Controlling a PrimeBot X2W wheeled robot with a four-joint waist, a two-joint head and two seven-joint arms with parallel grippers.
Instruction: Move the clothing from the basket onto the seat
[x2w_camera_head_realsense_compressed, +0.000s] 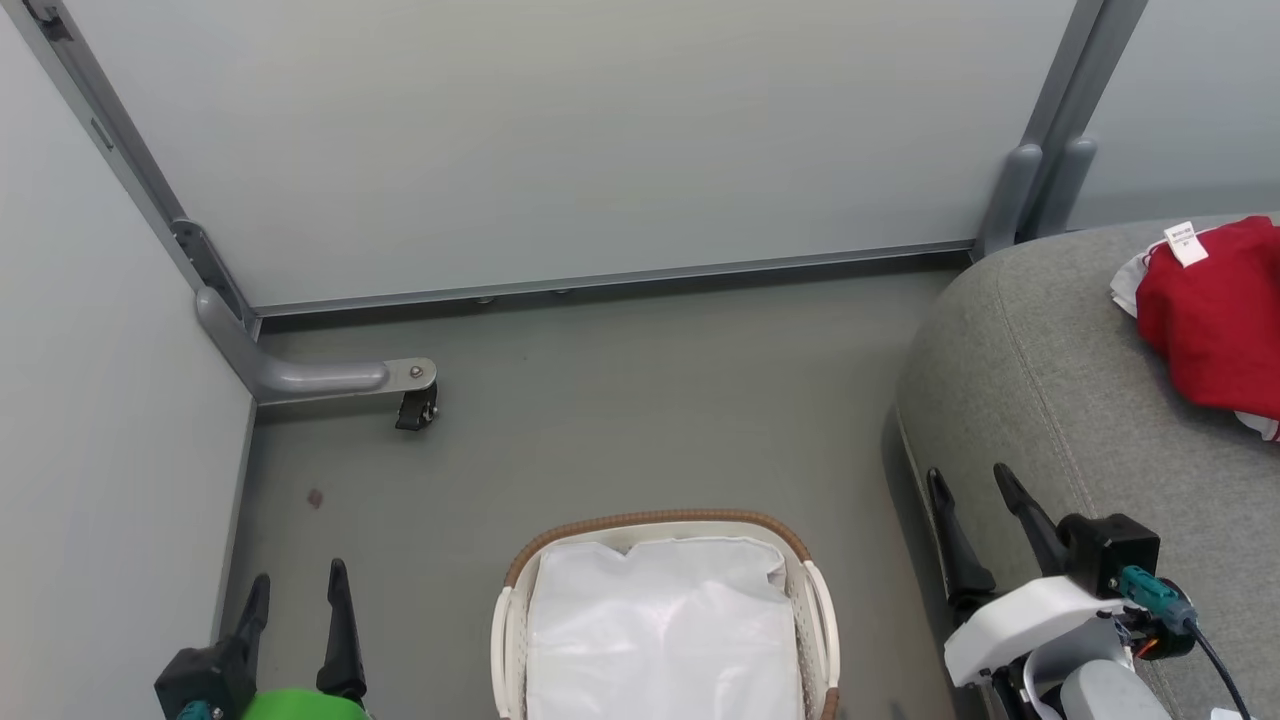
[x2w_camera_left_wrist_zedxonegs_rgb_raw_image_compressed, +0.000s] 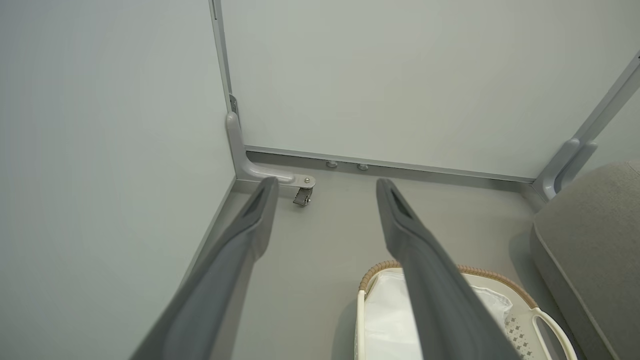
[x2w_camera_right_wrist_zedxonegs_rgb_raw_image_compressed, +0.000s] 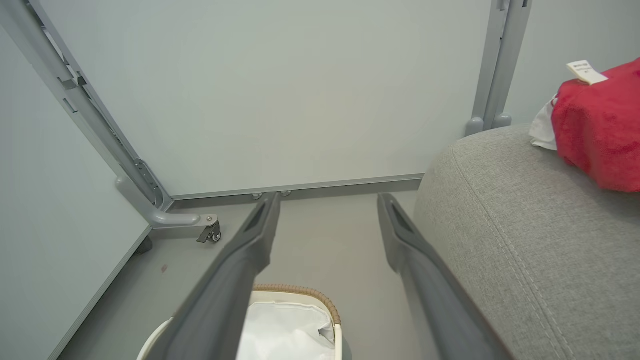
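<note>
Holding nothing in either arm: left end effector (x2w_camera_head_realsense_compressed: 298, 578) spread wide, right end effector (x2w_camera_head_realsense_compressed: 968, 478) spread just as wide. Finds the clothing (x2w_camera_head_realsense_compressed: 1215, 320) heaped on the seat (x2w_camera_head_realsense_compressed: 1050, 400), ahead and right of the right end effector, well apart from the left one. Cannot read the heap's long axis. Puts the basket (x2w_camera_head_realsense_compressed: 660, 518) between the two, lower down, with white liner (x2w_camera_head_realsense_compressed: 660, 620) showing inside. Looks finished; favours the right arm for any further tidying of the heap.
</note>
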